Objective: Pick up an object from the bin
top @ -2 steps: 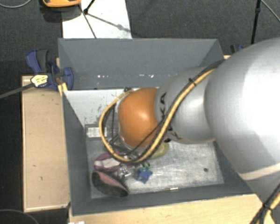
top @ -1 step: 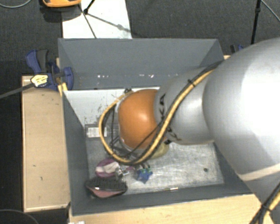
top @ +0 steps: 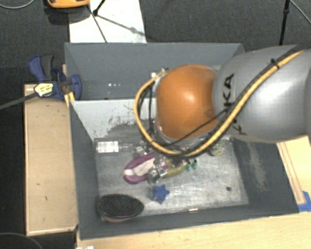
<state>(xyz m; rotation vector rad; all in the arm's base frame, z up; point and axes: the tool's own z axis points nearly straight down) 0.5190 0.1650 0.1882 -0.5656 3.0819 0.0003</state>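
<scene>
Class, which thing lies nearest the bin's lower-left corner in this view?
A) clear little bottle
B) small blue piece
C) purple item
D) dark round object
D: the dark round object sits right in that corner, while the other three lie farther in.

Only readable thing here is the black "KUKA" lettering [top: 231,104] on the silver arm [top: 279,104] on the right, running sideways down the housing just beside the orange cover [top: 185,101]. A yellow cable [top: 257,85] crosses the middle letters, so it's partly hidden.
</scene>
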